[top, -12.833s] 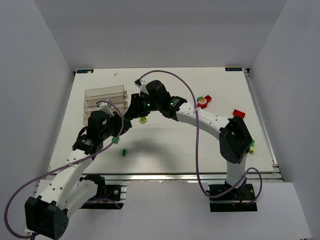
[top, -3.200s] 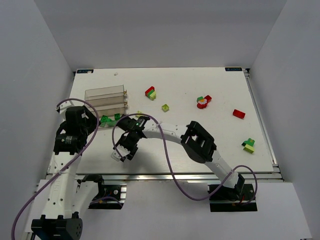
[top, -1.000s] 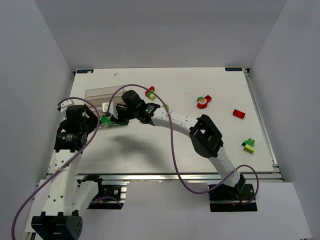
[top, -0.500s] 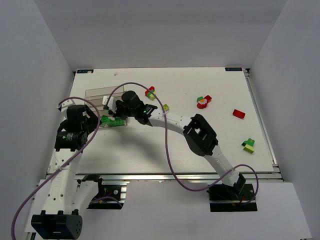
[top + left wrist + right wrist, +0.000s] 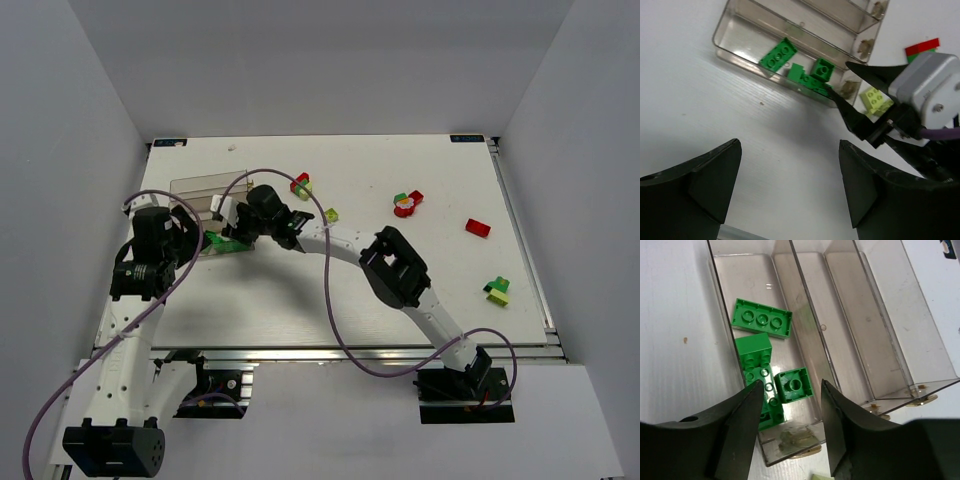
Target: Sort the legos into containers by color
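Observation:
The containers are one clear smoky tray with narrow compartments. Its nearest compartment holds several dark green legos. My right gripper hangs open over that compartment's end. A small green brick lies loose in the tray between its fingers. My left gripper is open over bare table just in front of the tray, holding nothing.
A lime brick and a red-and-lime brick lie right of the tray. Farther right are a red, white and green cluster, a red brick and a green-and-lime pair.
My right gripper has shifted slightly over the tray's nearest compartment and opened, letting go of the small green brick into it. The left arm has moved aside and slightly up, and its gripper has opened.

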### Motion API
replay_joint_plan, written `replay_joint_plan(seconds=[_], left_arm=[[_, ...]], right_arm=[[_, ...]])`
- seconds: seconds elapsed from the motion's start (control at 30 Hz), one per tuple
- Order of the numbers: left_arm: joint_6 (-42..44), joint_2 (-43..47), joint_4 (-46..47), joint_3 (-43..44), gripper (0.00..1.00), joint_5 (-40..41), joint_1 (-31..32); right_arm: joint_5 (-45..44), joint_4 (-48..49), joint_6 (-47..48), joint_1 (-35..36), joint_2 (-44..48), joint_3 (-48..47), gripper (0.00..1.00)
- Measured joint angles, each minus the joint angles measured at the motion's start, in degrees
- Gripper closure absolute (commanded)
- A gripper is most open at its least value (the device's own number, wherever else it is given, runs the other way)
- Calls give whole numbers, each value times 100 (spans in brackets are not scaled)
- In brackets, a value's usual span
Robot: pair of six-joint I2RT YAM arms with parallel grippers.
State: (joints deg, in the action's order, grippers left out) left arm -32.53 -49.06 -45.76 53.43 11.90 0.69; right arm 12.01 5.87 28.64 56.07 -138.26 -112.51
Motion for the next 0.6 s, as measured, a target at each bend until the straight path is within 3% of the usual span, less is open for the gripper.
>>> replay_joint_plan(seconds=[0.07, 0.17, 0.2, 0.4, 0.57, 0.6], left_arm=[[17, 0, 136, -13, 12, -260, -17], [57, 0, 422, -46, 12, -782, -22], [61, 0, 531, -61, 12, -990, -26], [-111, -249, 1718, -396, 22, -2299, -26], [-398, -990, 2470, -520, 23, -3049, 31], [-439, -1095, 2570, -520, 23, -3084, 68]], right_arm=[[37, 33, -20, -39, 0, 0, 39], [76, -2, -94, -109, 127, 131, 11], [61, -52, -96, -138, 225, 205, 11], [389, -527, -278, -463, 1698, 1384, 11], [776, -756, -673, -1261, 3501, 2577, 31], [831, -807, -713, -1473, 3864, 2852, 39]])
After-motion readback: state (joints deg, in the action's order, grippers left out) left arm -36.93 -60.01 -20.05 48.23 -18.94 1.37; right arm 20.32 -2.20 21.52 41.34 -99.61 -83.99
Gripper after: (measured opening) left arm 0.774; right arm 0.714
